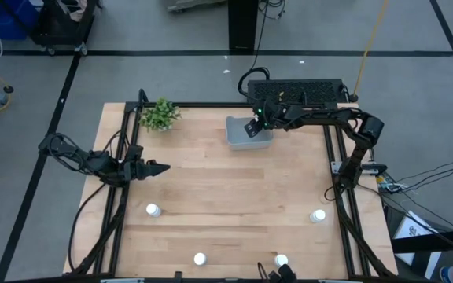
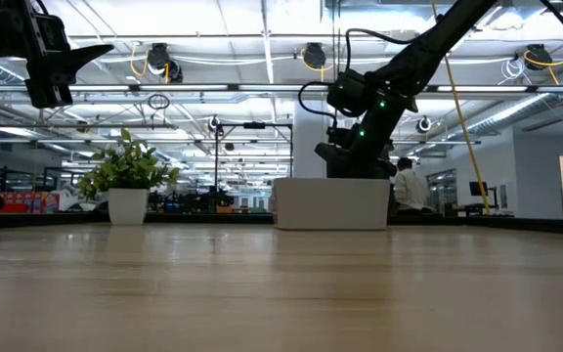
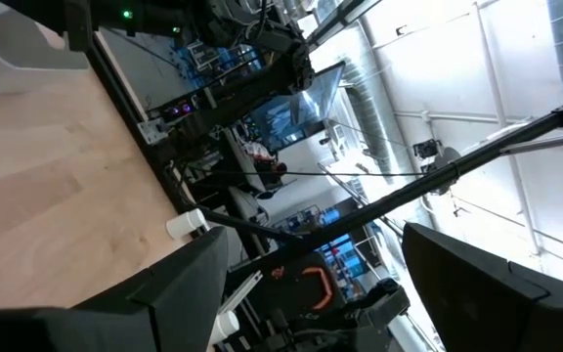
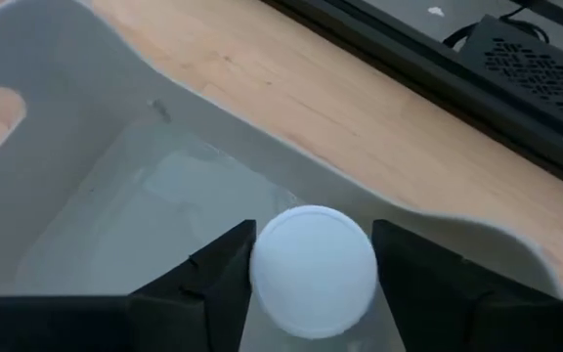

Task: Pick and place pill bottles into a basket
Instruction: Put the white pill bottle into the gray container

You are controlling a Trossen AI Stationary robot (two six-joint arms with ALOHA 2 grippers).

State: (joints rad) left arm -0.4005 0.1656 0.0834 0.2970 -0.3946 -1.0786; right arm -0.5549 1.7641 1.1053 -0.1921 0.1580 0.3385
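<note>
The pale grey-blue basket (image 1: pixel 238 135) stands at the table's far middle; it also shows in the low view (image 2: pixel 330 203). My right gripper (image 1: pixel 255 126) is over it, pointing down, shut on a white pill bottle (image 4: pixel 313 269) inside the basket's walls (image 4: pixel 86 108). Several other bottles stand on the wood: one near left (image 1: pixel 153 210), one near right (image 1: pixel 318 215), two by the near edge (image 1: pixel 200 259) (image 1: pixel 281 260). My left gripper (image 1: pixel 163 167) is open and empty, held above the table's left side, high in the low view (image 2: pixel 57 68). My right gripper pinches the bottle at its round white cap (image 4: pixel 262 279), one finger (image 4: pixel 218 279) on each side. The fingers come from above, pointing down into the basket. The bottle stays upright, cap up. Whether its base touches the basket floor I cannot tell.
A small green plant in a white pot (image 1: pixel 160 115) stands at the far left corner. A black frame rail (image 1: pixel 336 169) runs along the table's sides. A dark box with cables (image 1: pixel 297 88) sits beyond the far edge. The wood in the middle (image 1: pixel 234 189) is bare.
</note>
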